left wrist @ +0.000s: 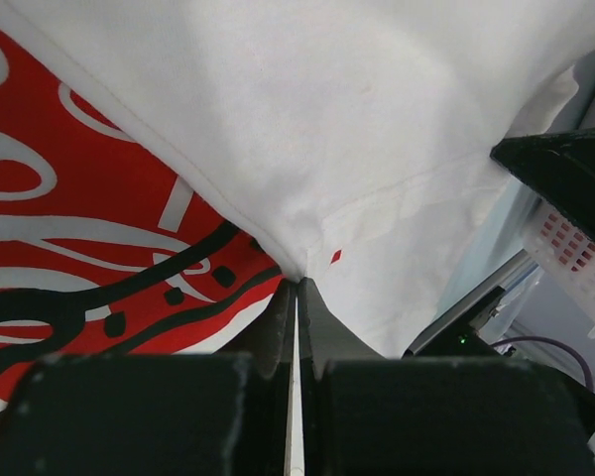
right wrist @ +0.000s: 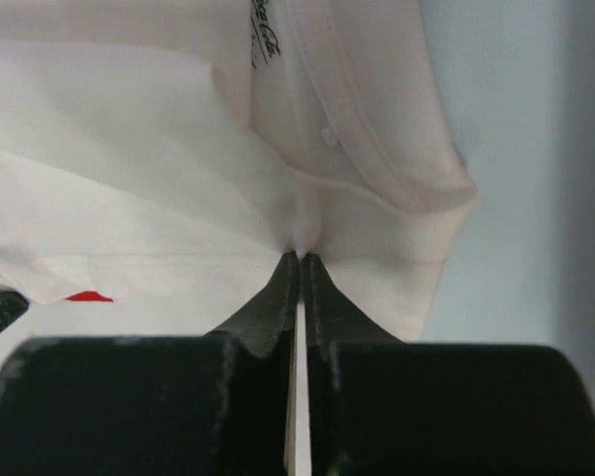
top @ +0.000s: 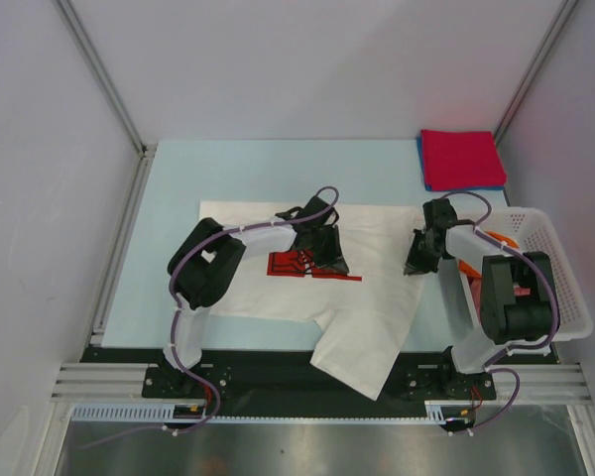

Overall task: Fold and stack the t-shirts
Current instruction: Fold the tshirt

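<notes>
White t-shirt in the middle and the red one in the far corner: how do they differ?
The white t-shirt lies spread out; the red t-shirt is folded square. The white one bears a red logo; the red one looks plain. The left claw and right claw pinch the white one; neither holds the red one. Both lie on the table.

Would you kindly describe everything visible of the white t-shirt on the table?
The white t-shirt, soft cloth with a red logo print, lies spread on the pale blue table, one end draping past the near edge. The left end effector pinches a fold beside the print; the right end effector pinches its right side.
</notes>
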Motion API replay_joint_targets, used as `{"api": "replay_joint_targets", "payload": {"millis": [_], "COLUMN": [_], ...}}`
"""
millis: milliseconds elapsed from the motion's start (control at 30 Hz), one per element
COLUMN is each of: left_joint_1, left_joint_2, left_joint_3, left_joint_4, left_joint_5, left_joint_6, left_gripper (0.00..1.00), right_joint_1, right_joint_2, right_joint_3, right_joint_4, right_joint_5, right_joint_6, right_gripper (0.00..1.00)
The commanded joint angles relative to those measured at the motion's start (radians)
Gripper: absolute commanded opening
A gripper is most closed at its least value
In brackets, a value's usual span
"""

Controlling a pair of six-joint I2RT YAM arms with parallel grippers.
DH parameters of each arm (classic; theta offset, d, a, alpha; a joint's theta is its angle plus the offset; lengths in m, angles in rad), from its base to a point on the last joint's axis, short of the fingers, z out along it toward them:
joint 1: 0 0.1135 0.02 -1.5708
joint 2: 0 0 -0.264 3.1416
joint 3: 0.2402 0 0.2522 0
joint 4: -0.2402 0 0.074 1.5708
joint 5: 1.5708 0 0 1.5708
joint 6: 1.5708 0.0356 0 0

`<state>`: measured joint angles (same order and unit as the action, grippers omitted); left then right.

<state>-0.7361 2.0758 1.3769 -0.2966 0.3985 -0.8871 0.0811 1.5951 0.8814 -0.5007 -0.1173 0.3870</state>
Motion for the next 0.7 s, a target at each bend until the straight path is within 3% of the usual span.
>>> {"api": "replay_joint_targets", "payload": {"millis": [0, 200, 467, 667], "left_joint_1": [0.006, 0.014, 0.020, 0.020], "left_joint_2": [-0.057, -0.108, -0.189, -0.217], "left_joint_3": [0.045, 0.028, -0.027, -0.101], "left_joint_4": [-0.013, -0.073, -0.111, -0.116], "left_joint_5": [0.013, 0.023, 0.060, 0.088], "left_joint_6": [0.043, 0.080, 0.093, 0.083], "left_gripper": [0.00, 0.00, 0.00, 0.00], "right_joint_1": [0.005, 0.014, 0.031, 0.065], "right_joint_2": [-0.061, -0.113, -0.213, -0.235], "right_joint_3": [0.066, 0.091, 0.007, -0.002], "right_joint_4": [-0.136, -0.237, -0.268, -0.302], "right_joint_5": [0.085, 0.054, -0.005, 0.036], "right_joint_6": [-0.022, -0.019, 0.042, 0.108], "right_gripper": [0.00, 0.00, 0.00, 0.00]}}
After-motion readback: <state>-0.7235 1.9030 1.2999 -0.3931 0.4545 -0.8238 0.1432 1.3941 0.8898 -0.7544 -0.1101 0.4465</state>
